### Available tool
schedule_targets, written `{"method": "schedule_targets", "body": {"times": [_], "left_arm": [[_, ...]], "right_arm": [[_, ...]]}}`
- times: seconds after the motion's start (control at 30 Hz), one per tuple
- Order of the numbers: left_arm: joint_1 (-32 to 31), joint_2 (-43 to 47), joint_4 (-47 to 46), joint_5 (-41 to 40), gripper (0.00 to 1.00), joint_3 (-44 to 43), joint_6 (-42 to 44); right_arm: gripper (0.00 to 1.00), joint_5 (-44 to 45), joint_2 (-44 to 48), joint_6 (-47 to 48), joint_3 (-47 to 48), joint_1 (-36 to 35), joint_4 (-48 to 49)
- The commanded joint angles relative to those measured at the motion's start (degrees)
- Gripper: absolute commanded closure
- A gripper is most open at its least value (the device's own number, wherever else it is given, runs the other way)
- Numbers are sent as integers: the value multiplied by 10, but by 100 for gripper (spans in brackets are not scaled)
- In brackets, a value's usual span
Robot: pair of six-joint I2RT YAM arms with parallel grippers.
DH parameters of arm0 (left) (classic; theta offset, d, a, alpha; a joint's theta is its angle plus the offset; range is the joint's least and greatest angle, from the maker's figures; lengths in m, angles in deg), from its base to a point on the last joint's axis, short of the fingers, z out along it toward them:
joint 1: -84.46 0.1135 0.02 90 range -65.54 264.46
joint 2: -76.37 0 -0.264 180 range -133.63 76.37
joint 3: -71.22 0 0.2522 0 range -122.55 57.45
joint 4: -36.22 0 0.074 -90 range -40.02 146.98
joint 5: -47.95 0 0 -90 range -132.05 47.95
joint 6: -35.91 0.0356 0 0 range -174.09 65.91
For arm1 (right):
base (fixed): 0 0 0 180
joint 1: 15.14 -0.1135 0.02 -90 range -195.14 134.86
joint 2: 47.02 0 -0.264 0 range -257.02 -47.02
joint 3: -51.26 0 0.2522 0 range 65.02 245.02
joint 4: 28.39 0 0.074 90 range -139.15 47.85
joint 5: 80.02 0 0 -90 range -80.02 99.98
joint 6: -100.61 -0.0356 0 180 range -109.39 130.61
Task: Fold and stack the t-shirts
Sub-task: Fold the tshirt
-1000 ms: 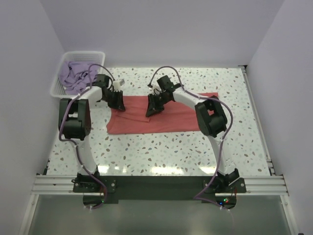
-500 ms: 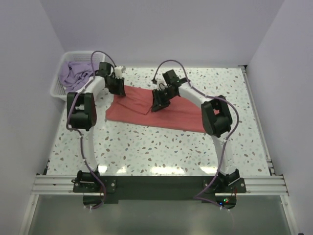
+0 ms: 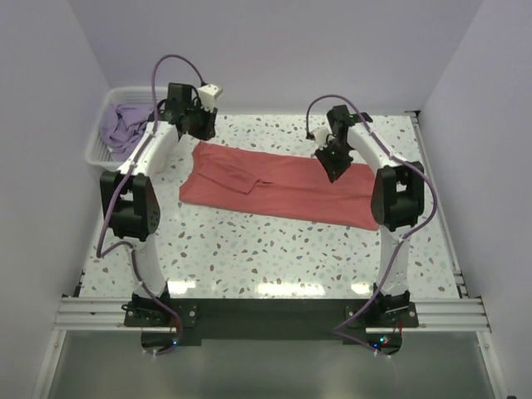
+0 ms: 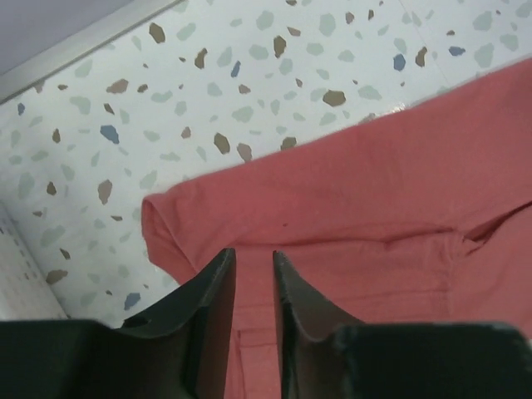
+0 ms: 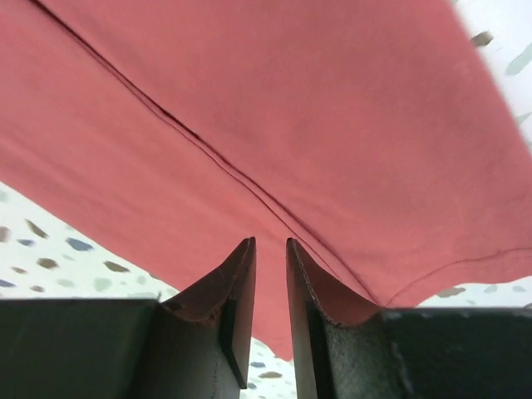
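The coral-red t-shirt [image 3: 278,183] lies spread flat across the table, its long side running left to right. My left gripper [image 3: 202,130] hangs above the shirt's far left corner, its jaws a little apart and empty; in the left wrist view the left gripper [image 4: 252,252] shows the coral-red t-shirt [image 4: 374,191] lying below. My right gripper [image 3: 332,164] hovers over the shirt's far right part, also slightly open and empty. In the right wrist view a seam of the coral-red t-shirt [image 5: 291,108] runs under the right gripper [image 5: 270,241]. The lavender t-shirt [image 3: 125,125] is bunched in the basket.
The white lattice basket [image 3: 137,90] stands at the far left corner, just left of my left arm. Walls close in the table on the left, back and right. Speckled tabletop [image 3: 274,258] shows in front of the red shirt.
Both grippers have let go of the red shirt and risen. The left one moved toward the far edge, the right one to the right. The shirt still lies spread about as wide and flat as before.
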Motion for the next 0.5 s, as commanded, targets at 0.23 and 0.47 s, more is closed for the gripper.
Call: {"method": "schedule_targets", "body": {"times": [0.23, 0.47], "left_arm": [[-45, 88, 70, -44, 82, 203, -3], [-62, 57, 53, -73, 89, 261, -23]], "right_arm": [[78, 133, -2, 72, -107, -14, 15], [80, 155, 8, 86, -198, -16, 60]]}}
